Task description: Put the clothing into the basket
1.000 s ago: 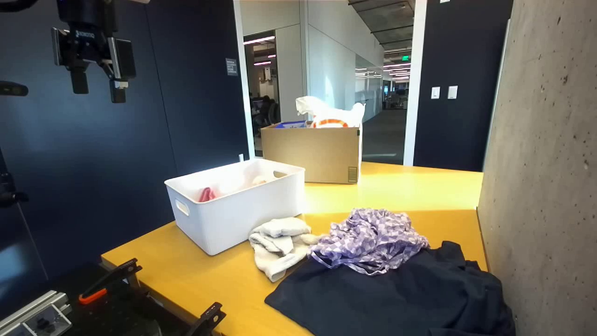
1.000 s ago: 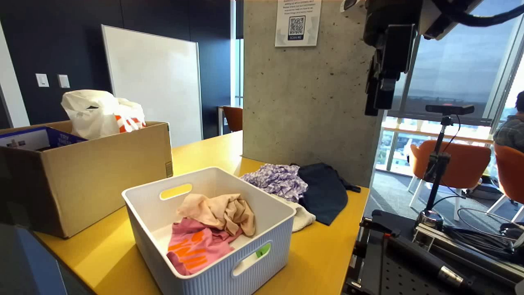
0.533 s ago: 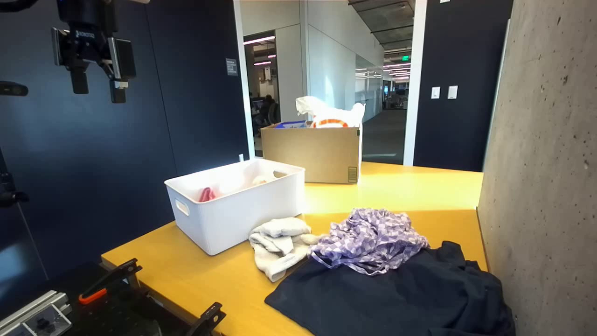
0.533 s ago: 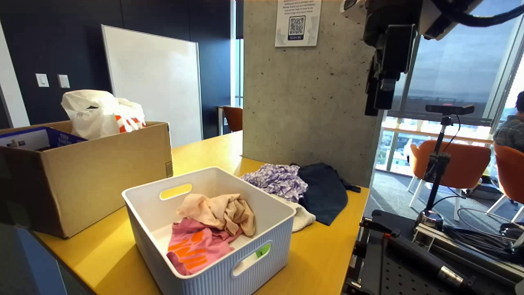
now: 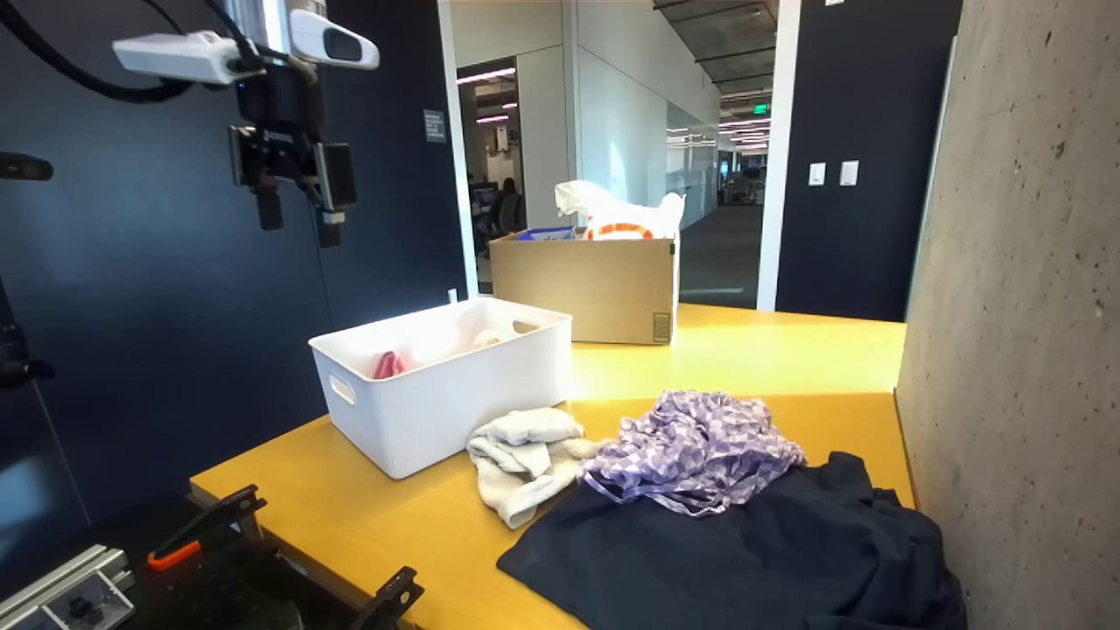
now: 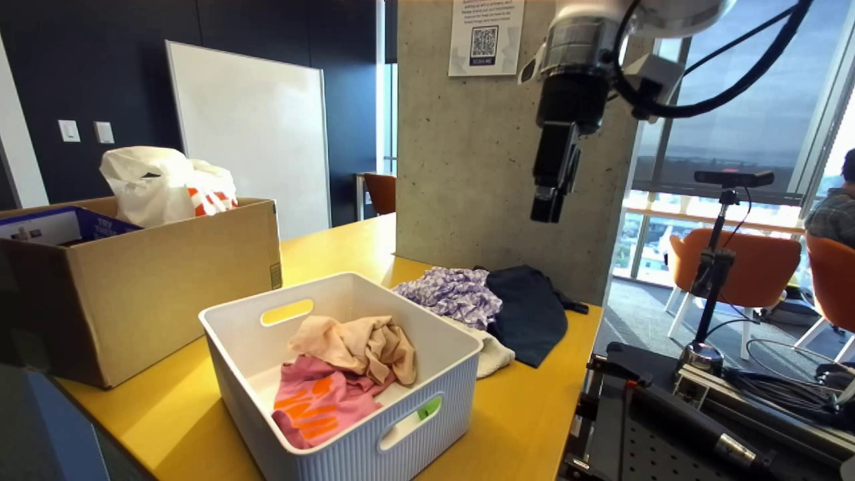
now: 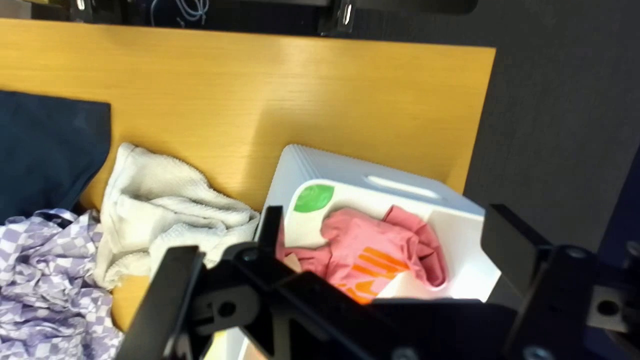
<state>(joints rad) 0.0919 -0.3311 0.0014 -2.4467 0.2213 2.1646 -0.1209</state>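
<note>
Yellow table (image 5: 394,525) adjoins a concrete pillar (image 5: 1015,262). I have the gripper (image 5: 299,224) above table level, jaws spread wide. Cream garment (image 5: 525,430) lies just beside the white basket (image 5: 472,402); purple-and-white garment (image 5: 696,451) partly overlies the navy garment (image 5: 744,564). Inside the basket: pink garment (image 6: 340,394), beige garment (image 6: 347,344).

Rounded white arm shell (image 6: 678,19), shiny silver-grey ring (image 6: 578,48), black cylindrical wrist section (image 6: 571,100), thick black cable (image 6: 685,111). Black two-finger hand (image 5: 299,223): blocky black fingertips (image 5: 269,212), round screw heads (image 7: 575,252), small pale lettering (image 5: 278,137).
</note>
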